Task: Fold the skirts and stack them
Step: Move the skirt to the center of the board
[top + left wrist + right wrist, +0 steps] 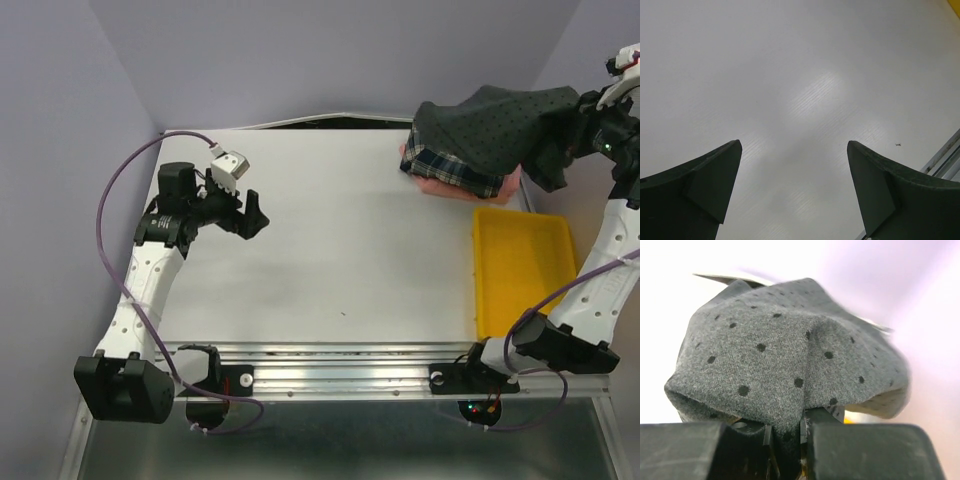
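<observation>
Right pincer clamped on the charcoal dotted skirt at the table's far right corner.

The right gripper point(787, 432) has its jaws nearly together, with a fold of the charcoal dotted skirt point(495, 125) pinched between them; the cloth bulges above the fingers in the wrist view. From that grip the skirt hangs leftward, draping over the plaid skirt point(450, 168), which lies on the pink skirt point(500, 190). This pile sits just beyond the yellow tray point(520, 265). The left gripper point(250, 213) hovers with jaws spread wide over the bare white table point(340, 250), well apart from the skirts and holding nothing.
</observation>
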Tool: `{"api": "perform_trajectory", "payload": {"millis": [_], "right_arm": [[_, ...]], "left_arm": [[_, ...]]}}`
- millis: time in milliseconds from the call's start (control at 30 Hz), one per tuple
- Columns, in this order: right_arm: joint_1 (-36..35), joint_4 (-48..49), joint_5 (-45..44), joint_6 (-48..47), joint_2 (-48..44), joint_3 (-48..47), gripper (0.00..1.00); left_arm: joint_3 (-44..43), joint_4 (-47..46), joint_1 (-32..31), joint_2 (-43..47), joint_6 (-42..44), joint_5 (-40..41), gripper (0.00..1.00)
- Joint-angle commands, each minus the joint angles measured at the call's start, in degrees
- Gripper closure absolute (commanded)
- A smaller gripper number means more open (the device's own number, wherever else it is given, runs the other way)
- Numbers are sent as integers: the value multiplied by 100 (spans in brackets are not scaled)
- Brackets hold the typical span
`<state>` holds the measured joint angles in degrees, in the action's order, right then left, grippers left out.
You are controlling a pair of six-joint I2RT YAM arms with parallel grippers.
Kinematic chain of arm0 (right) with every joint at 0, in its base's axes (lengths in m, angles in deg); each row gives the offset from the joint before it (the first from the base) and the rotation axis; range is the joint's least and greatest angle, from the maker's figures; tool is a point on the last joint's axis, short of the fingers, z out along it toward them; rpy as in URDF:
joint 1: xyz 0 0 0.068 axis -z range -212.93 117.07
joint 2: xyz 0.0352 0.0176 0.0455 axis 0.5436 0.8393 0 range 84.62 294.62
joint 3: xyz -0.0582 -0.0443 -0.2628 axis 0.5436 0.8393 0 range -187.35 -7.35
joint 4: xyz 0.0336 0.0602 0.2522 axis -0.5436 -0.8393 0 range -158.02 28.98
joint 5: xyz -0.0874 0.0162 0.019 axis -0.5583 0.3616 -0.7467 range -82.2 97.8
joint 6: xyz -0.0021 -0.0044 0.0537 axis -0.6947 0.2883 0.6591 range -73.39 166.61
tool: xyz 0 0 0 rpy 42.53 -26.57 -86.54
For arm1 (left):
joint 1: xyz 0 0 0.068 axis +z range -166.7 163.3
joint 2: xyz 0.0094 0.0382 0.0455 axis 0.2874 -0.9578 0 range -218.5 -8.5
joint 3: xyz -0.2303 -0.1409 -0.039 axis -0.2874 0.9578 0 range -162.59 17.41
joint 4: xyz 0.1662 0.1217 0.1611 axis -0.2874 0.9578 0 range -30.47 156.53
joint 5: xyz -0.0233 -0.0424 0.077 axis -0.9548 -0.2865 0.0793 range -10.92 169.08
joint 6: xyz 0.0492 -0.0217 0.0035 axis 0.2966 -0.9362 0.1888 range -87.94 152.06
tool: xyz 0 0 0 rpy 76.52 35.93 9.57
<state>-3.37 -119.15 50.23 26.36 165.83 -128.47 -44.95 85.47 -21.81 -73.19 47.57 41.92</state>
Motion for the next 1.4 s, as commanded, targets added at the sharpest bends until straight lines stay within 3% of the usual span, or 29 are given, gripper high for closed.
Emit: {"api": "perform_trajectory", "payload": {"millis": [0,133,200,300,400,533,633,767,833,867,967,1133,1367], "right_arm": [[-511,1594,1882,2002,-471,1276,99],[-1986,2814,1401,2631,-1045,2977,99],[-2523,3330,1206,3137,-1107,3566,99],[-2946,3659,961,3185,-976,4648,99],[-4094,3756,172,2975,-520,5299,99],[-5098,3774,-297,3009,613,5477,97],[-5250,3520,-315,2992,1641,4898,96],[-5250,2878,133,3009,2881,3624,75],[-5250,2571,151,2966,3146,3106,52],[-5250,2526,99,2931,3112,3034,34],[-5250,2255,-322,2632,2586,3085,20],[-5250,1771,-1183,1789,1304,3944,15],[-5250,1506,-1659,769,116,5334,15]], "left_arm": [[-442,-203,324,70,-162,-493,1],[-618,43,431,44,22,-669,2],[-627,183,440,79,198,-643,2],[-584,368,440,105,365,-581,2],[-479,544,440,79,549,-634,2],[-399,886,440,-26,1057,-625,5],[-311,1107,423,-70,1419,-581,7],[-109,1169,379,0,1894,-616,8],[101,1020,186,148,1973,-503,8],[180,949,72,193,2008,-415,8],[619,564,-718,430,2149,234,8],[990,44,-2255,484,2255,1333,8],[472,-422,-2882,-526,1913,1545,9]]}}
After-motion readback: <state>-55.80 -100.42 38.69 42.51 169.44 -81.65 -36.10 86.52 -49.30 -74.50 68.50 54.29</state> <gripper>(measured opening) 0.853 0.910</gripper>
